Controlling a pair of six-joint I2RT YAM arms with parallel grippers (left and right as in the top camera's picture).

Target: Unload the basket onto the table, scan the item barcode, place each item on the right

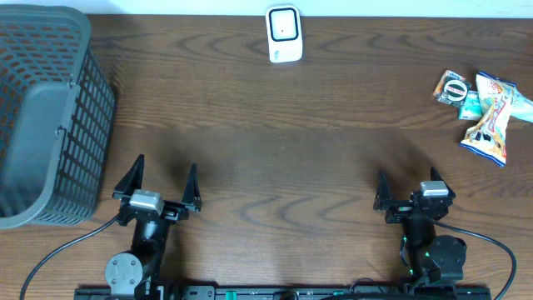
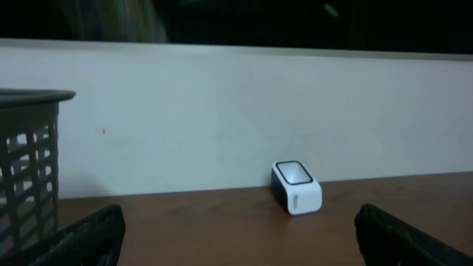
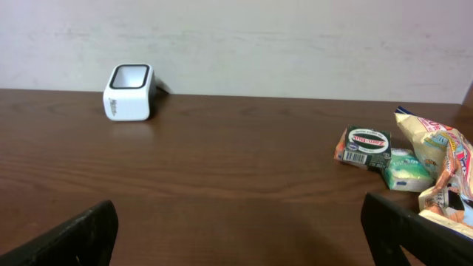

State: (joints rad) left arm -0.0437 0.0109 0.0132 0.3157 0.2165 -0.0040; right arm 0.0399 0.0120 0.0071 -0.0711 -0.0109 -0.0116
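Overhead view: the left fingers (image 1: pixel 131 177) stand wide apart with nothing between them, pointing across the desk (image 1: pixel 275 142). The right fingers (image 1: pixel 382 193) are spread just as wide and also hold nothing. Both pairs sit at the near edge of the desk, well apart from each other, with bare dark brown wood grain ahead of them.

Just beside the left fingers, on their outer left, stands a grey slatted basket (image 1: pixel 50 117) that runs back to the far edge. Well ahead of the right fingers and off to their outer right lies a small cluster: a small dark packet (image 1: pixel 454 87), a green packet (image 1: pixel 471 104) touching it, and a crinkled snack bag (image 1: pixel 495 117) nearest the desk's right edge. Far ahead, between the two pairs of fingers, a white scanner (image 1: pixel 283 33) stands at the back of the desk.

Left wrist view: the scanner (image 2: pixel 296 188) sits ahead and slightly right, close to a plain pale wall (image 2: pixel 222 111), with a dark band above it. The basket (image 2: pixel 29 162) rises at the left.

Right wrist view: the scanner (image 3: pixel 129 92) is far ahead to the left, the dark packet (image 3: pixel 364 145) ahead right, a barcode showing on its face. The green packet (image 3: pixel 405 171) and the snack bag (image 3: pixel 443 170) lie beside it.
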